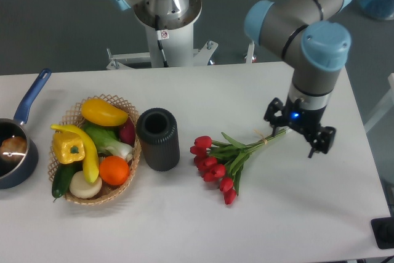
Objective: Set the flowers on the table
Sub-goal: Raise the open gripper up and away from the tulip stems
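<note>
One bunch of flowers [220, 159] lies flat on the white table [184, 226]. The flowers are red tulips, about ten of them, with green leaves. Their red heads lie just to the right of the black cup [158, 138]. Their long green stems are tied together and point away from the cup, up and to the right.

There is one robot arm [308, 29]. Its gripper [300, 129] is far to the right of the black cup, at the end of the stems. The two fingers are spread apart, one on each side, and they hold nothing. The tip of the stems sits right by the left finger. I cannot tell if it touches.

The one black cup stands up straight on the table with its open top showing.

Just to the left of the cup is one basket [117, 189]. It touches the cup or nearly does. In the basket I count one orange [114, 170], one yellow pepper [68, 146], one long yellow squash [104, 112], one thick oval yellow vegetable, one green leafy vegetable [108, 140], one dark green cucumber [61, 178], one white onion [84, 184] and one red-purple vegetable [127, 132].

Far to the left of the cup, past the basket, is one pan [15, 158] with a blue handle. Something brown is in it.
</note>
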{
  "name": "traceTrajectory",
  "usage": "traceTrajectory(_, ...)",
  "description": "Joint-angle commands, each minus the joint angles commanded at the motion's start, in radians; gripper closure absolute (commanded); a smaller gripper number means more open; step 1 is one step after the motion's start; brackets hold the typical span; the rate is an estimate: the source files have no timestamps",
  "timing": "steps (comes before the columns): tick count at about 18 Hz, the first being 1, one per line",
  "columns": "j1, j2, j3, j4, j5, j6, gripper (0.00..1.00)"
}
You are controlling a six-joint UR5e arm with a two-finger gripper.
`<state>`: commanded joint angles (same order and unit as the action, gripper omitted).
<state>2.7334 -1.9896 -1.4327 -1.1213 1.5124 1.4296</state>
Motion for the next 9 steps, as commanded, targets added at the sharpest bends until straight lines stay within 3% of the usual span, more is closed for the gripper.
traceTrajectory(9, 0.037, -0.018, -0.002, -0.009, 0.011, 0.043, 0.00)
